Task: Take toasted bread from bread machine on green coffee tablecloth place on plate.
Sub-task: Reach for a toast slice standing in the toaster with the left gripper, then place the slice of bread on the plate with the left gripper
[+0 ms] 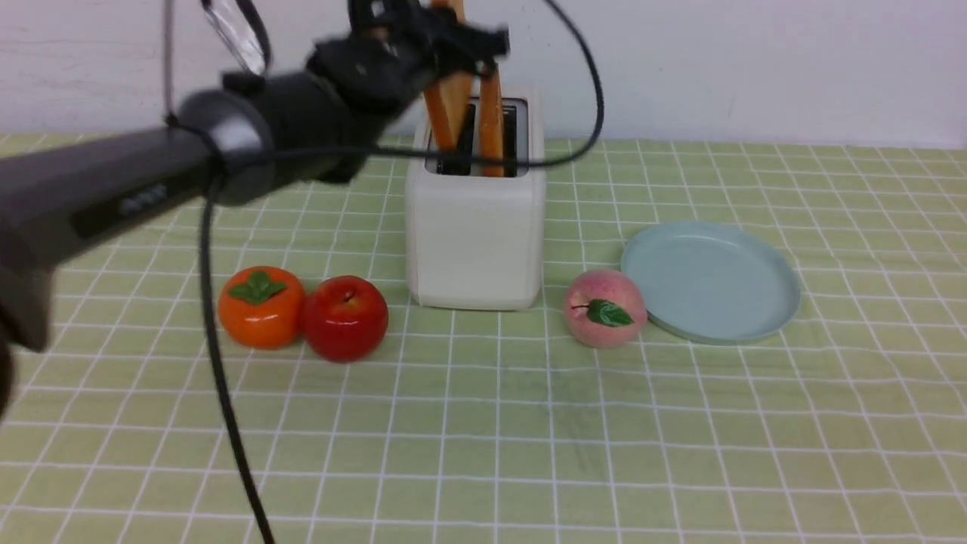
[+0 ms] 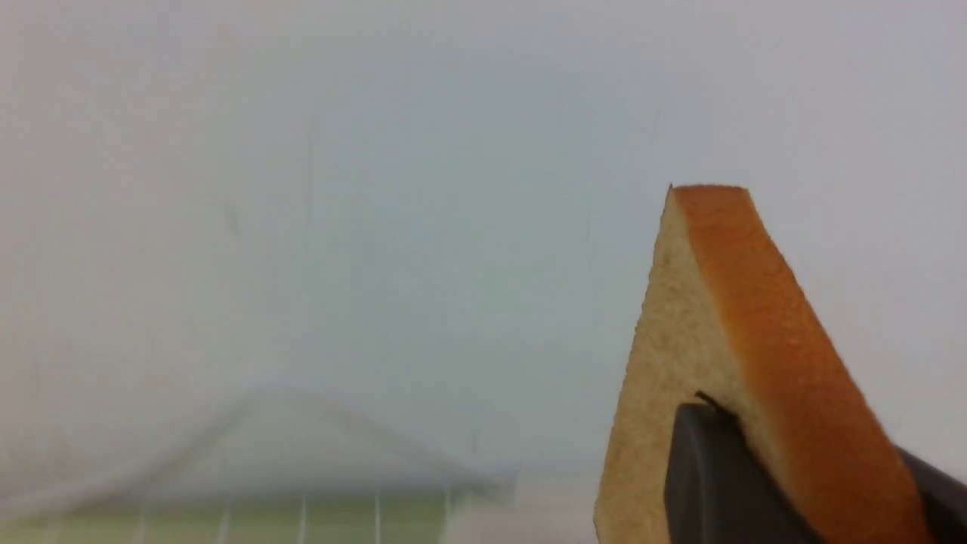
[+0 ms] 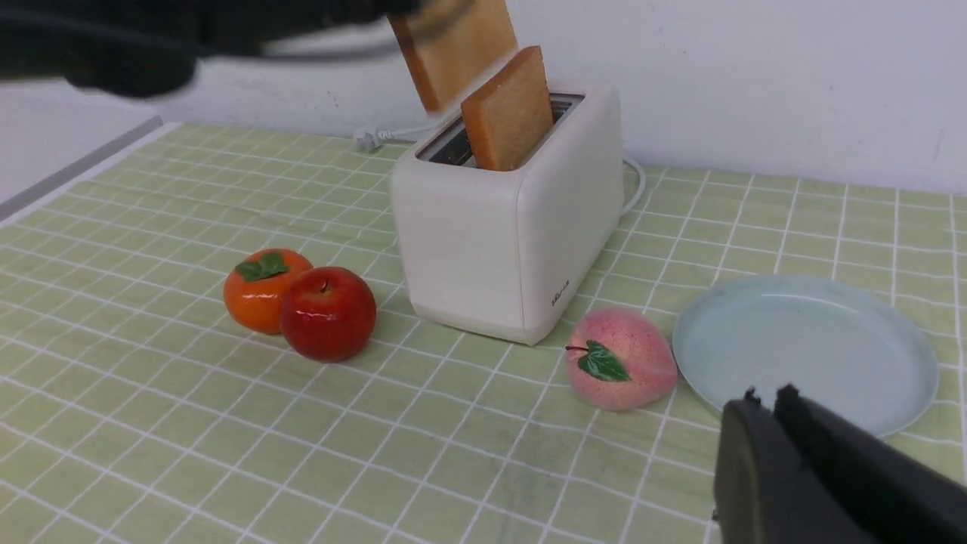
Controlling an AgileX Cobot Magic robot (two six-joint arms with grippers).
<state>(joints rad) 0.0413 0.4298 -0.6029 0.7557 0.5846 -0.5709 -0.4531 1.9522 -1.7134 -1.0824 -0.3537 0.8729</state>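
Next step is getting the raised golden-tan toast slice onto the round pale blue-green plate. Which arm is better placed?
Left. The left gripper is shut on the raised toast slice above the white boxy toaster. It only has to carry it to the plate. The right gripper holds nothing.

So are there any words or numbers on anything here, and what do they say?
Nothing here can be read.
bread machine: a tiny dark mark low on its side, too small to read.
left arm: a pale label on the dark tube, too blurred to read.
No other writing shows.
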